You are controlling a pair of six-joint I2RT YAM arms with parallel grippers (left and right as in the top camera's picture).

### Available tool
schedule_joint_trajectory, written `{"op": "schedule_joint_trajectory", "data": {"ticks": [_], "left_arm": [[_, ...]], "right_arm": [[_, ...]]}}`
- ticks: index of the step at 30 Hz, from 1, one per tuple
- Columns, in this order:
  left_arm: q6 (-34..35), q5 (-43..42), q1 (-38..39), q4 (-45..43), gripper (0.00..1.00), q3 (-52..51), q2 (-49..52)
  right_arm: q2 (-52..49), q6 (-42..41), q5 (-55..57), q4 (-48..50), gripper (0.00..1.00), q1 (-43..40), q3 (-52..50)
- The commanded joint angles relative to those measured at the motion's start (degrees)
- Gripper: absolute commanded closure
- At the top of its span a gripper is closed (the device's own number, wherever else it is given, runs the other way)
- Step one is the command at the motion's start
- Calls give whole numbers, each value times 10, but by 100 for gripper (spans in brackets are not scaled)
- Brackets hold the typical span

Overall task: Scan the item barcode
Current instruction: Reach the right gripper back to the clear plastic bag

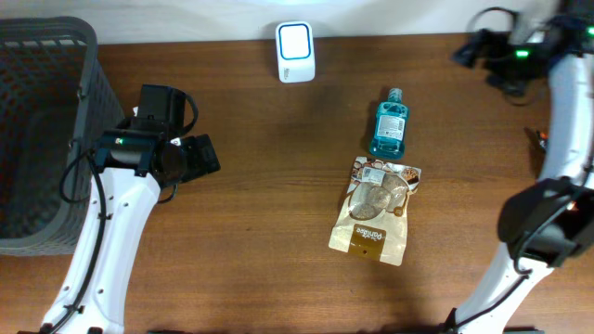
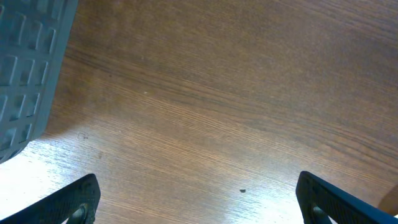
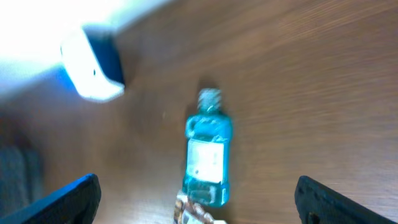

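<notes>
- Going for the bottle point(image 1: 389, 123) from here looks a bit dicey. It lies on its side on the worktop point(image 1: 260, 232), between the white scanner point(image 1: 295, 52) and the snack pouch point(image 1: 375, 211), cap pointing away from the pouch. A round bottle lying flat can roll away if the pinch lands off-centre.
- The right end effector point(image 3: 199, 202) is spread wide with nothing in it, above the bottle and short of it. Its wrist view is blurry, so lining up off that picture could easily put the fingers crooked.
- The pouch sits right up against the bottle's base, and I can't tell if they touch. Fingers that wide coming down there could catch the pouch edge and drag both things around.
- I can't spot a barcode on either item. The bottle shows a pale label facing up, too small to read. If the code is on the underside, the wrong face goes to the scanner and there's no read.
- The task doesn't say which item, so picking the bottle over the pouch is itself a guess.
- The left end effector point(image 2: 199, 196) is also spread and empty, over bare wood beside the grey basket point(image 1: 37, 121), well apart from the items. If both arms head for the middle, they could bump.
</notes>
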State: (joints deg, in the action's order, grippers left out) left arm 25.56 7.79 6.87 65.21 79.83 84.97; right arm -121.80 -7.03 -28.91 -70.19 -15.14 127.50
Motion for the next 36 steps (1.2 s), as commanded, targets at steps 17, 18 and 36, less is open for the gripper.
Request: {"op": "schedule_joint_trajectory", "data": {"ticks": [17,18,36], "left_arm": [[7,6,-3,0,1,6,-7],[7,6,-3,0,1,6,-7],[7,6,-3,0,1,6,-7]], "right_arm": [[-12,31,191,-112,1,229,-1],[-7,25,191,-130,1,236,-1],[147,-45,245,-271,1,310,-14]]}}
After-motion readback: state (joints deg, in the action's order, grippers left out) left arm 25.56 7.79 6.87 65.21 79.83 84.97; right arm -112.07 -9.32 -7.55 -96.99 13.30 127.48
